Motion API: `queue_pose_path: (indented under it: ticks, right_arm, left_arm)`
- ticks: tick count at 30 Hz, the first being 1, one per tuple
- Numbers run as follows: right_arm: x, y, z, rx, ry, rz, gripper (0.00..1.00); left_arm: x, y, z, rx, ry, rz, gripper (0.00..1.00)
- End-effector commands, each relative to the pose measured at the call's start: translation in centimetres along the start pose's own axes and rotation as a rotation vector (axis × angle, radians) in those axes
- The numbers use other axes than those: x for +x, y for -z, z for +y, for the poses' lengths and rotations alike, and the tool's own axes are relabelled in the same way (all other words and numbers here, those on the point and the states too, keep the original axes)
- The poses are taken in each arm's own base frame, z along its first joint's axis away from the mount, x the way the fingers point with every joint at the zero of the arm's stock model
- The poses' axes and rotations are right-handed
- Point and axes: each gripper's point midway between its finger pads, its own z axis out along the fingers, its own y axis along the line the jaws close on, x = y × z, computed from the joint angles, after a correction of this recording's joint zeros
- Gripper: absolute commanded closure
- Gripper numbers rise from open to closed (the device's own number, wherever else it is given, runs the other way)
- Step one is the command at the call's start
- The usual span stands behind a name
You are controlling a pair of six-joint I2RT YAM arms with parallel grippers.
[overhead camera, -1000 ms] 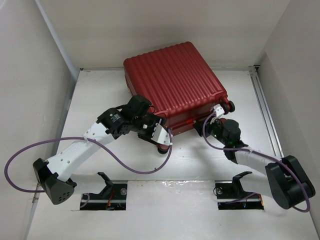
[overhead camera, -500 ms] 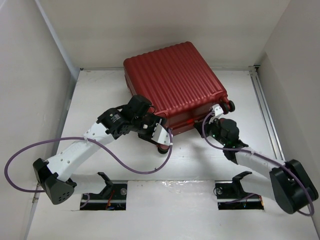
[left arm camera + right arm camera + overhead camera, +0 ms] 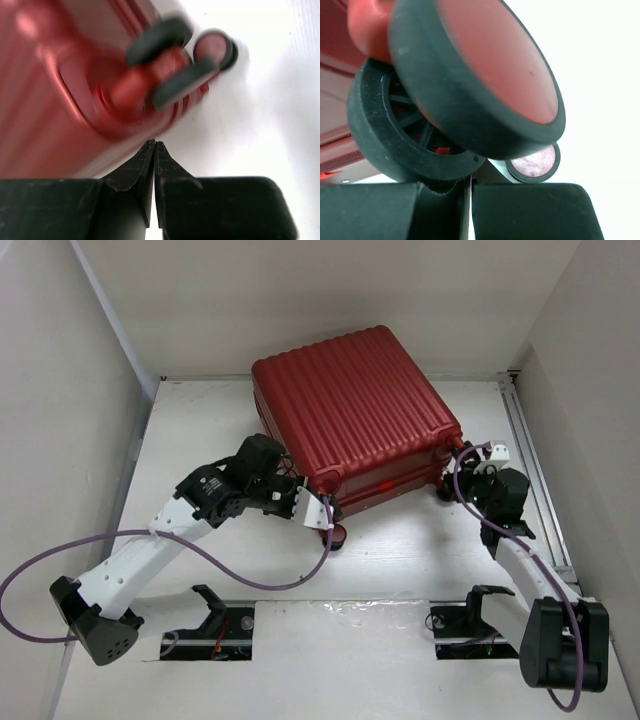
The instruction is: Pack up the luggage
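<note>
**Two robot arms with closed grippers at the wheeled edge of a shut red suitcase**

Seen from above, a dark-red, ribbed suitcase (image 3: 350, 405) lies flat and closed on a white table (image 3: 400, 565). It sits beyond both grippers, with its wheeled edge turned toward them.

The left gripper (image 3: 325, 518) has its two black fingers (image 3: 127, 185) pressed flat together, with nothing between them. Its tips are at the suitcase's near left corner. In the left wrist view, the red shell fills the space ahead and to the left of the tips. A blurred double wheel (image 3: 172, 62) with dark tyres sits just ahead of them. Whether the tips touch the shell cannot be told.

The right gripper (image 3: 472, 475) is also closed and holds nothing. Only a hairline slit shows between its black fingers (image 3: 530, 210). It is at the suitcase's near right corner. In the right wrist view, a large double wheel (image 3: 470, 85) with red faces and black tyres sits directly ahead of the tips, very close. A second, farther wheel (image 3: 534, 162) shows beyond it, just above the right-hand finger.

Purple cables (image 3: 240, 575) loop from both arms across the table. A small pale marking on the left arm's dark joint (image 3: 212, 485) is too small to read.
</note>
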Motion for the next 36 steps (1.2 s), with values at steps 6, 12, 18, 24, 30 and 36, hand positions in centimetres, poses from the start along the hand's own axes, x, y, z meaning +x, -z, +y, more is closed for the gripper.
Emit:
queue_pose_path:
  ticks: [6,12,18,24,30,36]
  right_arm:
    - [-3.7,1.6,-7.8,0.250,0.020,-0.050,1.00]
    - [-5.0,0.9,-3.4,0.061,0.102,-0.079,1.00]
    - [-2.5,1.1,-1.2,0.029,0.076,-0.054,1.00]
    - [-1.5,1.7,-1.0,0.032,0.065,-0.042,1.00]
    - [-0.8,2.3,-1.2,0.050,0.065,-0.044,1.00]
    - [-0.2,2.7,-1.3,0.061,0.045,-0.043,1.00]
  left_arm:
    - [3.3,1.0,-1.9,-0.004,0.123,0.102,1.00]
    - [-1.0,2.6,2.2,-0.174,0.298,-0.076,0.96]
    - [-6.1,2.2,3.8,-0.201,0.961,-0.276,0.71]
    - [-9.3,-1.3,-0.9,-0.051,1.238,-0.201,0.00]
    - [-7.2,-3.2,0.5,-0.198,1.442,-0.091,0.00]
    - [-5.3,-4.7,2.1,-0.333,1.503,-0.028,0.00]
